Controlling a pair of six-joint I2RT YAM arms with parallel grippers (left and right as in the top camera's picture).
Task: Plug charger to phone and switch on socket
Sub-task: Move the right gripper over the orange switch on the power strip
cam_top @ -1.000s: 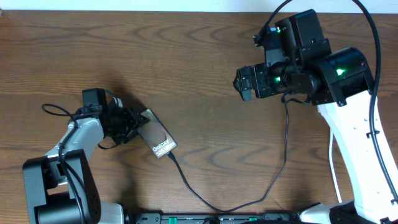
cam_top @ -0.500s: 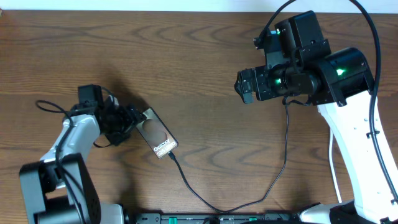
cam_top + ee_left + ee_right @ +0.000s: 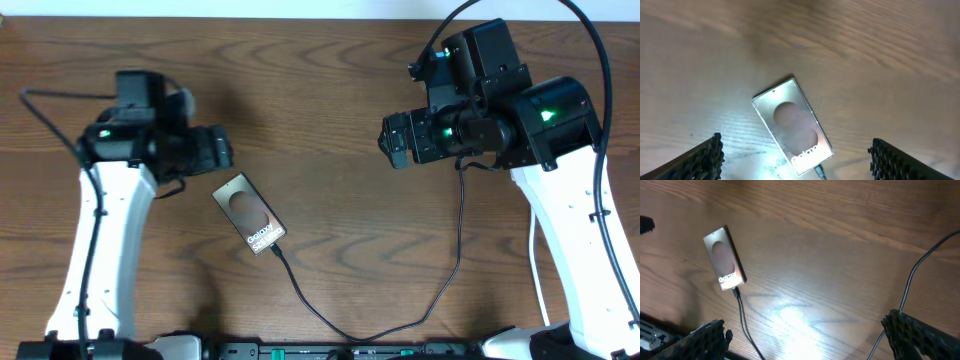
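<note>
The phone (image 3: 250, 212) lies flat and slanted on the wooden table, its "Galaxy" lettering toward the near end. The charger's thin black cable (image 3: 305, 300) loops along the table, and its plug tip (image 3: 275, 250) sits in the phone's near end. My left gripper (image 3: 215, 150) hovers open up and to the left of the phone and touches nothing. In the left wrist view the phone (image 3: 792, 125) shows between the spread fingers (image 3: 705, 160). My right gripper (image 3: 392, 140) hangs open far to the right. Its wrist view shows the phone (image 3: 724, 260) and cable (image 3: 742, 315). The socket is not clearly in view.
A dark bar with green marks (image 3: 300, 351) runs along the table's near edge. The thin cable (image 3: 917, 272) rises past my right gripper's right finger (image 3: 912, 332). Bare wood (image 3: 330, 180) lies between the two arms.
My left gripper has opened, let go of the phone and risen up and back to the left. The phone stays on the table with the plug in it. The right arm has hardly moved.
</note>
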